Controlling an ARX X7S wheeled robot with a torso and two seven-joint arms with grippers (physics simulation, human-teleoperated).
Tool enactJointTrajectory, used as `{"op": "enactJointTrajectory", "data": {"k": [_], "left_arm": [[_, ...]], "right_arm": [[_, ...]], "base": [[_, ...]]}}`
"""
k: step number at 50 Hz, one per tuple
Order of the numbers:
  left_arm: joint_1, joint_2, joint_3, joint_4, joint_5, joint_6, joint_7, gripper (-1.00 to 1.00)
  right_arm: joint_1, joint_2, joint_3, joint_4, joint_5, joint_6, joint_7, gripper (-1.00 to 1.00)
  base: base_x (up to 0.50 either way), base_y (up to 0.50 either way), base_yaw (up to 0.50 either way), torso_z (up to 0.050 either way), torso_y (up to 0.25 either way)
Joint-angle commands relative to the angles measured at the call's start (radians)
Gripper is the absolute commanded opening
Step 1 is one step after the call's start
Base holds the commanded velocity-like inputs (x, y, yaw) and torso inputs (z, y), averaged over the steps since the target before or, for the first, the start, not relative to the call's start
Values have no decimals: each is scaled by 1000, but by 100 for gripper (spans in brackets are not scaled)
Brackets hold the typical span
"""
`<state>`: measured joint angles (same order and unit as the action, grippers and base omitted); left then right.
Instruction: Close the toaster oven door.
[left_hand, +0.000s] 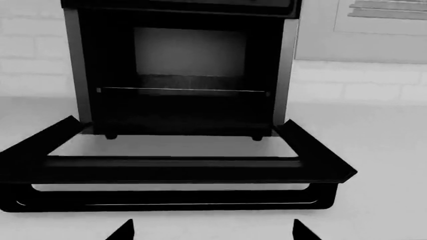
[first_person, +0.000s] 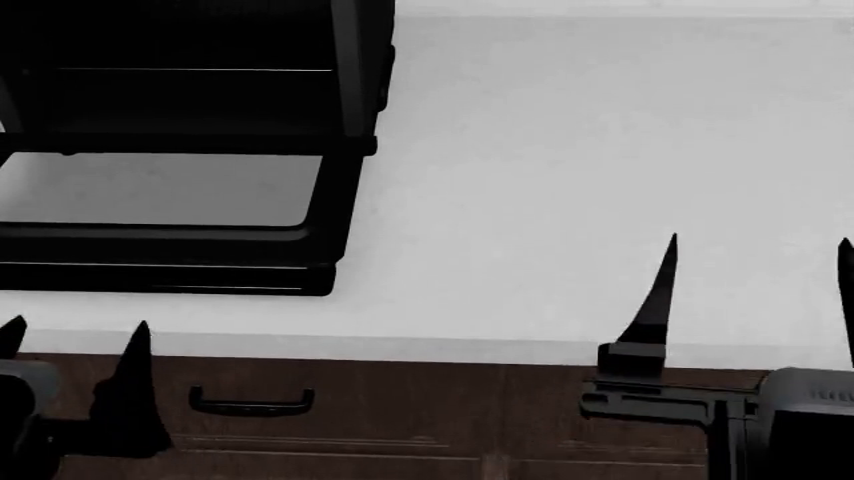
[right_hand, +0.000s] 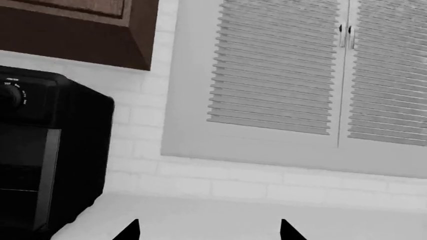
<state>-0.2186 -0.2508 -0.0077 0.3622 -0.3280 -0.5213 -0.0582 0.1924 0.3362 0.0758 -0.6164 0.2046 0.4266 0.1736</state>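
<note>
The toaster oven (left_hand: 180, 70) is a black box on the pale counter, its dark interior and wire rack showing. Its door (left_hand: 167, 165) lies folded down flat toward me, grey glass up, with the long bar handle (left_hand: 173, 197) along its near edge. In the head view the oven (first_person: 187, 70) and its open door (first_person: 174, 235) are at the upper left. My left gripper (left_hand: 212, 231) is open and empty, just short of the handle; in the head view it (first_person: 74, 345) sits below the door's front edge. My right gripper (first_person: 758, 290) is open and empty over the counter's front edge, far right of the oven (right_hand: 47, 150).
A brown drawer front with a black handle (first_person: 251, 403) runs under the counter edge. A white brick wall and louvred shutters (right_hand: 293, 70) stand behind the counter. A brown wall cabinet (right_hand: 73, 30) hangs above the oven. The counter (first_person: 561, 180) stretches right of the oven.
</note>
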Motion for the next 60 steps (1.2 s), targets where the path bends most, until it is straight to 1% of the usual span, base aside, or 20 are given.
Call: {"op": "enactJointTrajectory", "data": {"k": [1,5,8,11,18,25,33,40,47,57,58,60], "left_arm": [[-216,-112,-49,70,-87,-250,5,100],[-298,-137,-66,45,-107,-287,17,100],[-331,-150,-77,31,-130,-308,34,100],[-360,-150,-108,43,-178,-397,19,100],[-336,-140,-99,58,-184,-378,28,100],[-329,-146,-81,47,-174,-352,43,100],[-306,-144,-77,44,-171,-326,51,100],[-304,-148,-74,52,-171,-322,51,100],[-317,-151,-65,48,-171,-325,51,100],[-302,-156,-54,39,-160,-302,56,100],[-300,-157,-53,39,-159,-300,56,100],[-298,-158,-52,37,-159,-297,57,100]], "right_arm": [[267,170,182,-266,137,345,10,100],[379,223,225,-305,192,458,10,100],[415,236,237,-313,211,491,10,100],[419,227,255,-325,231,500,10,100],[434,237,229,-339,234,525,23,100],[405,237,223,-326,221,489,18,100],[408,245,209,-334,224,500,23,100],[403,240,207,-329,229,481,19,100],[418,247,210,-342,245,500,22,100],[380,242,215,-334,239,460,19,100],[378,227,233,-333,246,449,22,100],[386,236,239,-345,253,466,26,100]], "base": [[0,0,0,0,0],[0,0,0,0,0],[0,0,0,0,0],[0,0,0,0,0],[0,396,0,0,0],[0,500,0,0,0],[0,500,0,0,0],[0,500,0,0,0],[0,500,0,0,0],[0,500,0,0,0],[0,344,0,0,0],[0,0,0,0,0]]}}
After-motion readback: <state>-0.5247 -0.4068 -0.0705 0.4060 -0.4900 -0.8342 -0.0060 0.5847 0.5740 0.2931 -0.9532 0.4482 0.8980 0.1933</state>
